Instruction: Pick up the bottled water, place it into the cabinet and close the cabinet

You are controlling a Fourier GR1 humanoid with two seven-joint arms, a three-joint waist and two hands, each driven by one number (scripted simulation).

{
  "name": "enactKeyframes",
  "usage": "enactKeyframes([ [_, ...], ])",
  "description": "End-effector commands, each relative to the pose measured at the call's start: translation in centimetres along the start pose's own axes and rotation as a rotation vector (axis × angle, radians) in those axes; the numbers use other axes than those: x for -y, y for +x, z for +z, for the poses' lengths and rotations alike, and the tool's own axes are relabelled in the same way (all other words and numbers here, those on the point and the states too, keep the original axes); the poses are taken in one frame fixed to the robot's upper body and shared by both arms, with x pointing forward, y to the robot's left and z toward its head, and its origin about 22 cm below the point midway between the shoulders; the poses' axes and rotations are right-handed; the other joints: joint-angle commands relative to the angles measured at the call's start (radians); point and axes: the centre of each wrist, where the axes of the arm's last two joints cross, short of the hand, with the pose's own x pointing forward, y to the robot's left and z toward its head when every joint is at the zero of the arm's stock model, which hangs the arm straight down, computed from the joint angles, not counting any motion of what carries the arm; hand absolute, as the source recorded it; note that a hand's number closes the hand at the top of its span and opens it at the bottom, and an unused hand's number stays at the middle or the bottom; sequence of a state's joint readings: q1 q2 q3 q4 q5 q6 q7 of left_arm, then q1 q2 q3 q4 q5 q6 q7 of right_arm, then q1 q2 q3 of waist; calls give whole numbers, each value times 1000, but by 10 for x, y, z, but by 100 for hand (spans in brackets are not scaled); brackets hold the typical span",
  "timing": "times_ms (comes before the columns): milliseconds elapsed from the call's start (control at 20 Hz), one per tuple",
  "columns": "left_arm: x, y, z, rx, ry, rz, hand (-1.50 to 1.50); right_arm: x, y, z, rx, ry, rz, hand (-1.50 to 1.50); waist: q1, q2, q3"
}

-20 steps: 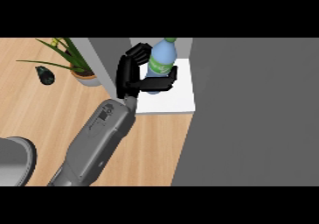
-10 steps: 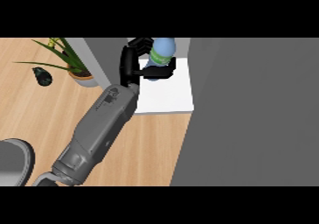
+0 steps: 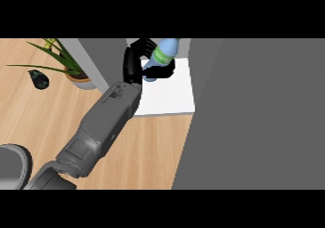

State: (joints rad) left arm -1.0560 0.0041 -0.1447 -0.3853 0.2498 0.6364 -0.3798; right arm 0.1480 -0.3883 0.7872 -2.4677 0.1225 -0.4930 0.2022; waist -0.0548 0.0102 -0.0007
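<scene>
The left hand [image 3: 135, 60] has moved further up into the cabinet [image 3: 166, 95], carrying the bottled water [image 3: 164, 52] deeper over the white shelf.

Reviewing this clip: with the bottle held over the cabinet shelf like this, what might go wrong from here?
1. The bottled water is tilted in the hand; released so, it may tip over on the white shelf.
2. The grey cabinet door stands right beside the bottle, so pulling the hand back might knock either one.
3. The potted plant sits near the forearm and could be brushed.
</scene>
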Motion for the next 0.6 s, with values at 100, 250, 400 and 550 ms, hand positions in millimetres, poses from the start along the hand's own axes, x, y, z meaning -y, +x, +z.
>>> enactKeyframes([
  [100,-3,-15,0,-37,39,-37,150,-5,15,11,47,8,-26,-150,-16,6,0],
  [250,-8,-28,6,-37,27,-54,150,3,14,12,30,15,-12,-150,-10,6,0],
  [400,-9,-33,6,-57,72,-74,150,5,21,10,44,6,-9,-150,-27,12,-1],
  [550,-6,-24,1,-16,79,-126,150,9,15,3,46,7,8,-150,-20,14,0],
])
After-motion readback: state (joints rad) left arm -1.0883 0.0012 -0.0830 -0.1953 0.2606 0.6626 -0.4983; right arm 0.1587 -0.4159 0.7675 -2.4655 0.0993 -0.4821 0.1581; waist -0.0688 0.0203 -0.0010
